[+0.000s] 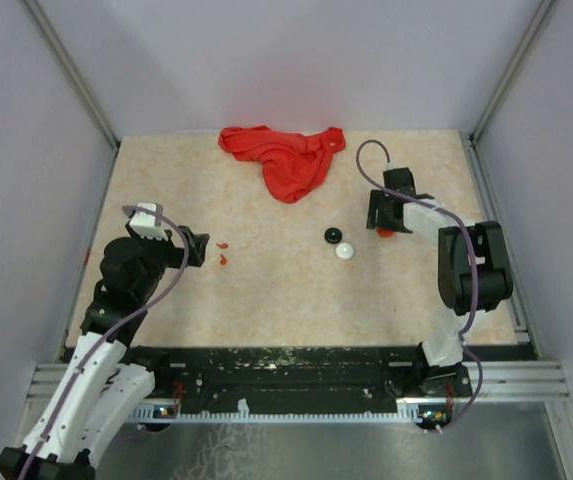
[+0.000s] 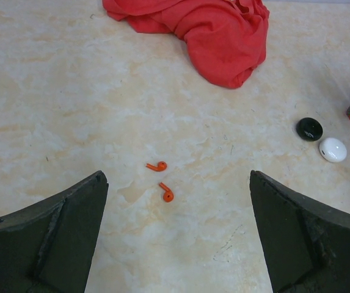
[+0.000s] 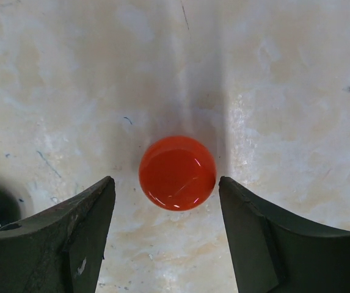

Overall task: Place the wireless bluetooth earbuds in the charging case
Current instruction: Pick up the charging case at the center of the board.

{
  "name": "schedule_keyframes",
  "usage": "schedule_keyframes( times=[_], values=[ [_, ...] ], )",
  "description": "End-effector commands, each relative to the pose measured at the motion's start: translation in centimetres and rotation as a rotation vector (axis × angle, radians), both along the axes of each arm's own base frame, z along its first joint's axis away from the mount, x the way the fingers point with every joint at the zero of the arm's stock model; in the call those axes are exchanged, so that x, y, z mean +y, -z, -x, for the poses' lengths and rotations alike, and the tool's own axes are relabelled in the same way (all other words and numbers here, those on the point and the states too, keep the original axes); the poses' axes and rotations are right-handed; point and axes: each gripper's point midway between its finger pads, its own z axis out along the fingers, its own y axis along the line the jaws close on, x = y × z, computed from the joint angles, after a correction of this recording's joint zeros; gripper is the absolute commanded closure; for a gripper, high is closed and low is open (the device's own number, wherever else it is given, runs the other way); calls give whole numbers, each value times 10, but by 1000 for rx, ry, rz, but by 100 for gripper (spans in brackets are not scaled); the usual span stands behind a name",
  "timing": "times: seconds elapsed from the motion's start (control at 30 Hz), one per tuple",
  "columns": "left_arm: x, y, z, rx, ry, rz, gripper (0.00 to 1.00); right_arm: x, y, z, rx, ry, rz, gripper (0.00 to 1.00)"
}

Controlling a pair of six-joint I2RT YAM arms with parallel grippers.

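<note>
Two tiny red earbuds (image 1: 223, 252) lie side by side on the table, just right of my left gripper (image 1: 201, 248). In the left wrist view they (image 2: 166, 193) lie a little ahead of the left gripper (image 2: 178, 180), which is open and empty. A round glossy red charging case (image 3: 178, 165) sits on the table with its lid down. My right gripper (image 3: 165, 182) is open, low over it, one finger on each side; the right fingertip (image 3: 226, 186) is very near its edge. In the top view the case (image 1: 384, 232) peeks out under the right gripper (image 1: 378, 222). Black and white earbuds are not in view.
A black round case (image 1: 333, 236) and a white round case (image 1: 344, 252) sit together left of the red case; both show in the left wrist view, black (image 2: 309, 129) and white (image 2: 333, 149). A crumpled red cloth (image 1: 281, 160) lies at the back middle. Walls enclose the table.
</note>
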Motion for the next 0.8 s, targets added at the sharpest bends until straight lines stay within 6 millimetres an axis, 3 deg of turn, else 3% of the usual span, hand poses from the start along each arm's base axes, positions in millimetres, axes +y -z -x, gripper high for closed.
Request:
schedule_keyframes(
  times=[0.0,0.3,0.5,0.77],
  values=[
    [-12,-10,2,-4,80,65,0,-5,-9,-20,-32,12,24,31],
    [-22,-11,5,-9,159,92,3,-7,6,-18,2,5,35,34],
    [-27,-10,6,-4,197,104,6,-7,10,-15,21,-5,28,42],
    [-36,-9,7,8,258,134,9,-2,-25,-3,-55,-33,21,47]
  ],
)
